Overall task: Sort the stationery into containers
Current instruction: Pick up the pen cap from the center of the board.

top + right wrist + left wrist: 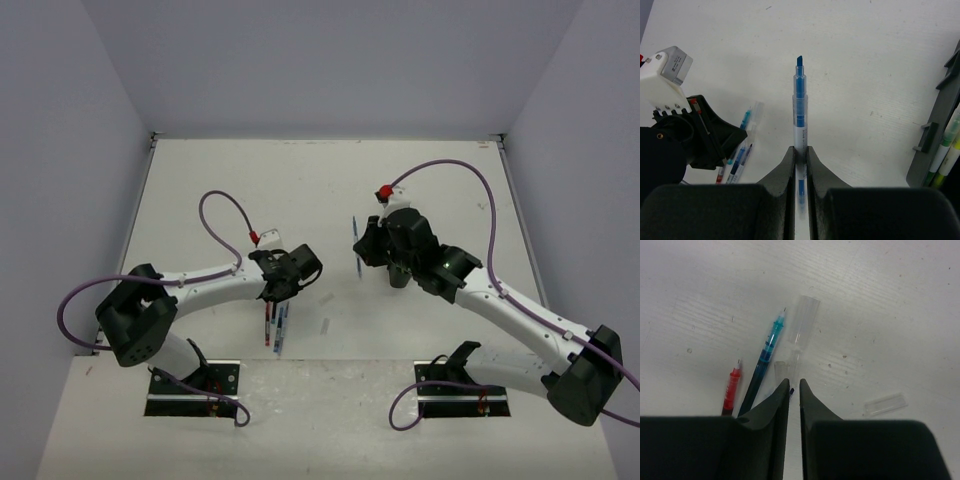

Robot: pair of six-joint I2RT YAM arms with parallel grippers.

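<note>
My right gripper [800, 150] is shut on a blue marker with a clear cap [800, 100] and holds it above the table [356, 240]. The black pen cup [932, 145] shows only at the right edge of the right wrist view, with yellow-green markers [947, 150] in it. My left gripper [794, 385] is shut to a thin slit, low over loose pens: a teal pen [765, 365], a red pen [731, 390] and a clear tube-like piece [802, 322] just ahead of its tips. A dark blue speck sits at its tips. Whether it grips anything I cannot tell.
A loose clear cap [885, 404] lies right of the left gripper. Several pens [275, 325] lie on the table near the left arm's base. Grey walls close the table at the back and sides. Purple cables loop over both arms.
</note>
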